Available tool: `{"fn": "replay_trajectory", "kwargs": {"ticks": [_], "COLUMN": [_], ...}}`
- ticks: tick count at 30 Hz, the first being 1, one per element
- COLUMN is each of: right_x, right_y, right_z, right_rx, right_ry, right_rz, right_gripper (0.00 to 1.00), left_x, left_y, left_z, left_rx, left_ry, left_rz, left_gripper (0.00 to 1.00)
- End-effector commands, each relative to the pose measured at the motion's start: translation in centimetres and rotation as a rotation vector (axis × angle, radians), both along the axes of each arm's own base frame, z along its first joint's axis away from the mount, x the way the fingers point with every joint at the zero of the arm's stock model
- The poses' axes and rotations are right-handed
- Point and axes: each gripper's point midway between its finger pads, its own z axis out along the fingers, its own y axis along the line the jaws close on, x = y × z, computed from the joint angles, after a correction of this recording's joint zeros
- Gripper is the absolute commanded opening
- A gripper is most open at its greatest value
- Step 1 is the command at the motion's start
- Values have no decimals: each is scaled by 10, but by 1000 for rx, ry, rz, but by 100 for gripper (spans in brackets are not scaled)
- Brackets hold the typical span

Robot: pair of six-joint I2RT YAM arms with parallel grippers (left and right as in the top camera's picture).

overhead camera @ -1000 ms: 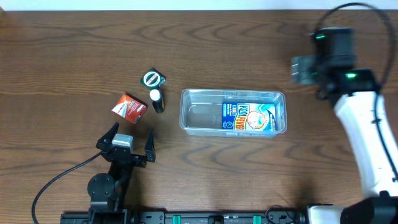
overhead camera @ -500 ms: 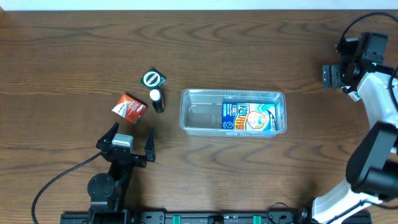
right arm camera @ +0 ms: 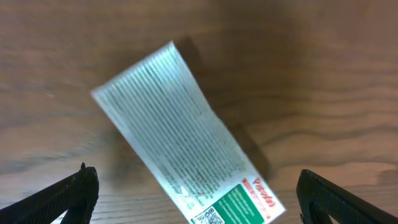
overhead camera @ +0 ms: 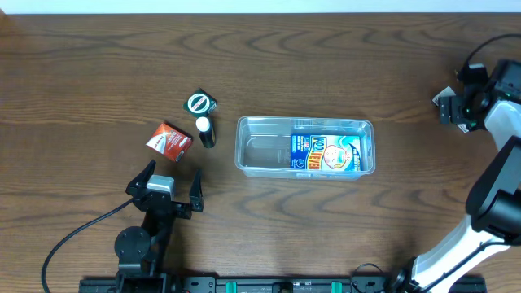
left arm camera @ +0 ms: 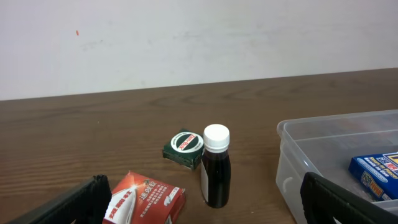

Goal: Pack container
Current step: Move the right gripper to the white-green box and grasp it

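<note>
Well, the container sits mid-table with a blue box in its right half. The left gripper stands wide open and empty, near a red box, a dark bottle and a green box. The right gripper, spread wide too, grips nothing above a white box far right

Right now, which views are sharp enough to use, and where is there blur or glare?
Right wrist: motion blur smears the wood grain and the fine print on the white box. Left wrist: sharp on the dark bottle, with flat, even light and no harsh shadows. Overhead: evenly lit and crisp at the centre, with faint glints on the clear container.
</note>
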Motion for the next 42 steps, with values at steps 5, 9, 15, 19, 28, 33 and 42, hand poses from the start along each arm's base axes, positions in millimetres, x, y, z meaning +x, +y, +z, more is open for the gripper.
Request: {"fn": "replay_trajectory", "kwargs": {"ticks": [5,9,15,19,28,33,42], "right_x": [1,1,3,5,-1,-3,-4], "right_y": [3,3,3,2,-5,-4,12], "right_z": [-27,-35,-37,-36,-38,-38,-13], "right_rx": [85,90,110,127,92,138,247], "right_ry": [7,14,5,-11,17,14,-21], "right_rz": [35,35,1,-39,-69,-148,-212], "right_gripper": [99,99,99,99,63,48,38], "left_x": [-1,-1,-1,-1,-1,-1,-1], "left_y": [0,0,0,0,0,0,0], "left_z": [-15,-15,-15,-15,-15,-15,-15], "left_rx": [13,13,13,13,13,13,13], "left_ry": [42,42,42,42,42,42,42], "left_rz": [-3,-3,-3,-3,-3,-3,-3], "left_gripper": [98,98,98,98,98,98,98]}}
